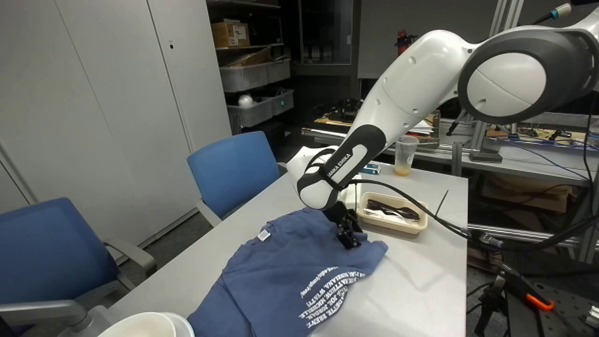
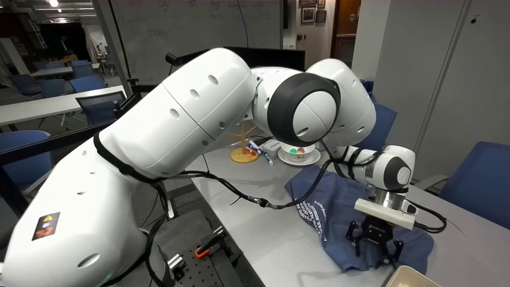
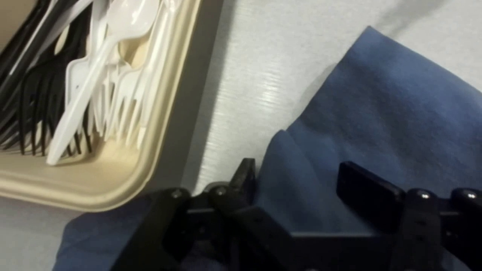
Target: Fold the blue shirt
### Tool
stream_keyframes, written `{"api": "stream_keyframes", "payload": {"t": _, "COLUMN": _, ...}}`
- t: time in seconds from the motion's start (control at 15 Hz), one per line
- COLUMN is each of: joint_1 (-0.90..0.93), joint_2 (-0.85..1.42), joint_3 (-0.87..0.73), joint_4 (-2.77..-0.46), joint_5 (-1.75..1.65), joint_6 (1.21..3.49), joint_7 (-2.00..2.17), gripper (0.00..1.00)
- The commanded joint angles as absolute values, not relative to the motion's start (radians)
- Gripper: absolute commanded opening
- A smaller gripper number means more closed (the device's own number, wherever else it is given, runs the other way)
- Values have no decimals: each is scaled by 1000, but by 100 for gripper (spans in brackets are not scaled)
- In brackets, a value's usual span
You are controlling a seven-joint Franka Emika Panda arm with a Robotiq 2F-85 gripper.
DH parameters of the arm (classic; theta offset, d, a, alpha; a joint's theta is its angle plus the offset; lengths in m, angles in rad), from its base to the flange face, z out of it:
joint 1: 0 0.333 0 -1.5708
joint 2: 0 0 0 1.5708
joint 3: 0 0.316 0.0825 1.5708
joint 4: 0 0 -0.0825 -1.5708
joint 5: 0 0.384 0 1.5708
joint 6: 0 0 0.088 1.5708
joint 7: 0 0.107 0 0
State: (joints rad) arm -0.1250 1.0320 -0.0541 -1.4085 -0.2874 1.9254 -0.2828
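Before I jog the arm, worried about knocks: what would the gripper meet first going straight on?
Most likely the blue shirt: the gripper points down at it, jaws apart, though depth is unclear and it may already be touching. The beige tray looks just beside that line.

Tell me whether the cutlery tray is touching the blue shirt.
Cannot tell. In the wrist view, the rim of the cutlery tray crosses in front of the blue shirt, hiding whether they meet; neither exterior view settles it.
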Motion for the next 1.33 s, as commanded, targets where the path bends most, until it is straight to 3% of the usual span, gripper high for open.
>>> {"api": "stream_keyframes", "payload": {"t": 0.0, "joint_1": -100, "joint_2": 1014, "joint_3": -85, "joint_4": -1443, "joint_5": -308, "joint_6": 2006, "joint_7": -227, "gripper": 60}}
{"api": "stream_keyframes", "payload": {"t": 0.2, "joint_1": -93, "joint_2": 1001, "joint_3": -98, "joint_4": -1462, "joint_5": -314, "joint_6": 2035, "joint_7": -210, "gripper": 73}}
{"api": "stream_keyframes", "payload": {"t": 0.4, "joint_1": -86, "joint_2": 981, "joint_3": -108, "joint_4": -1489, "joint_5": -334, "joint_6": 2067, "joint_7": -200, "gripper": 78}}
{"api": "stream_keyframes", "payload": {"t": 0.53, "joint_1": -83, "joint_2": 962, "joint_3": -112, "joint_4": -1515, "joint_5": -343, "joint_6": 2088, "joint_7": -196, "gripper": 77}}
{"api": "stream_keyframes", "payload": {"t": 0.87, "joint_1": -75, "joint_2": 913, "joint_3": -118, "joint_4": -1585, "joint_5": -349, "joint_6": 2127, "joint_7": -184, "gripper": 59}}
{"api": "stream_keyframes", "payload": {"t": 1.27, "joint_1": -68, "joint_2": 866, "joint_3": -116, "joint_4": -1662, "joint_5": -360, "joint_6": 2147, "joint_7": -163, "gripper": 56}}
